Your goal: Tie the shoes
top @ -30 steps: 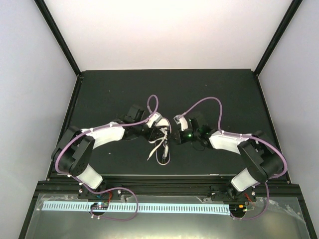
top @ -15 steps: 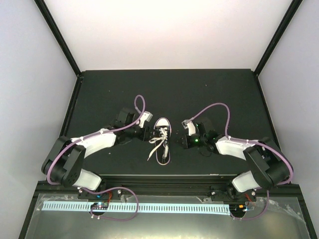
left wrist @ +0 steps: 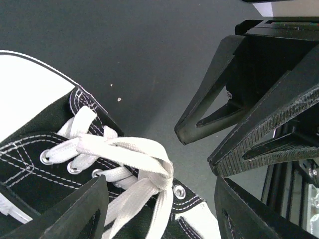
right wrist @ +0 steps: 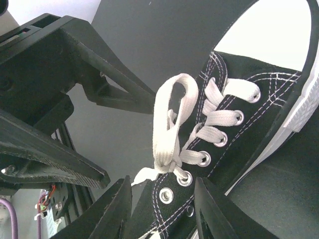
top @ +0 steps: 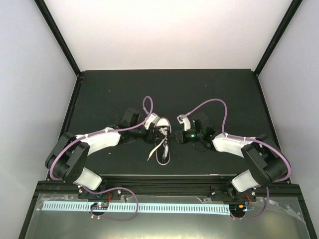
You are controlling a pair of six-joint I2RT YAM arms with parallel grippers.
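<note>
The black canvas sneaker (top: 163, 154) with white toe cap lies mid-table, toe pointing away. Its white laces (top: 153, 151) trail off its left side. My left gripper (top: 158, 133) is open at the shoe's left, and my right gripper (top: 172, 135) is open at its right. In the left wrist view the left gripper (left wrist: 160, 181) straddles the lace knot (left wrist: 154, 174) on the shoe (left wrist: 30, 164) without gripping it. In the right wrist view the right gripper (right wrist: 163, 180) is open over the eyelets of the shoe (right wrist: 259, 129), beside an upright lace loop (right wrist: 172, 119).
The black table mat (top: 209, 94) is bounded by white walls and a black frame. A metal rail (top: 164, 179) runs along the near edge. Each open gripper faces the other closely across the shoe, as the right gripper's fingers (left wrist: 259, 134) show.
Half a second ago both grippers were drawn back from the shoe. They have moved inward and are at its laces again, both open.
</note>
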